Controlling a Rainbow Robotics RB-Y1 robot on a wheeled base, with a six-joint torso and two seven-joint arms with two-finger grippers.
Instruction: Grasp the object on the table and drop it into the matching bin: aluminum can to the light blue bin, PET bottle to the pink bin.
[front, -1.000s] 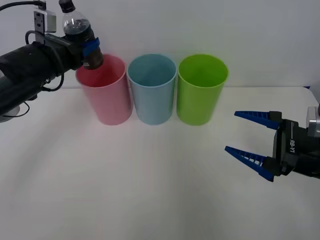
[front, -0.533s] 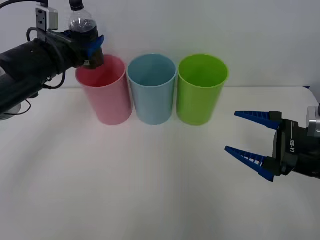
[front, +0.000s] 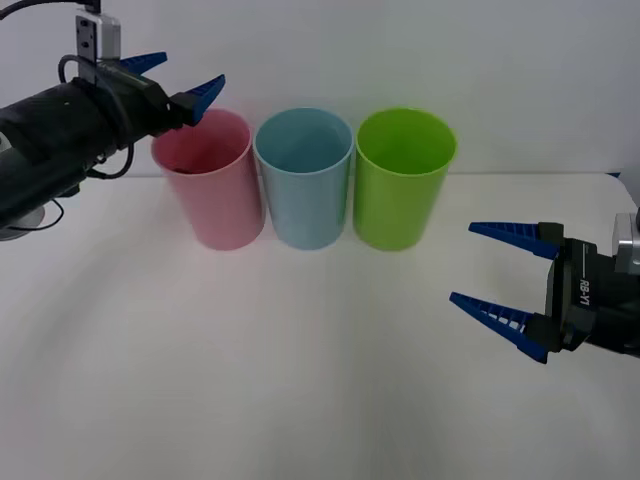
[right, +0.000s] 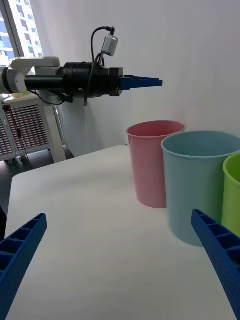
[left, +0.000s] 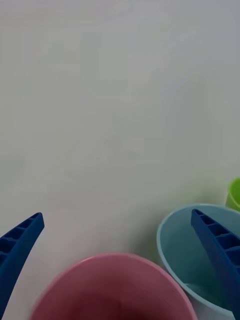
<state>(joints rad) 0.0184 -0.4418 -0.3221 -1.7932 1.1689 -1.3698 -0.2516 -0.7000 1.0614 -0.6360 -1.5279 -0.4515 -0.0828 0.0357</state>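
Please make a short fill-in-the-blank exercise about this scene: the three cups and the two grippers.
1. The left gripper is above the ____ bin.
2. The light blue bin stands between the pink bin and the ____ cup.
3. The fingers of the right gripper, over the table, are ____.

Missing words: pink; green; open

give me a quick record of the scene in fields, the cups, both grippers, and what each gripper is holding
cups: pink cup, light blue cup, green cup, upright in a row on the table
left gripper: open, above the pink cup's rim, holding nothing
right gripper: open, high over the table on the robot's right, apart from the cups, holding nothing
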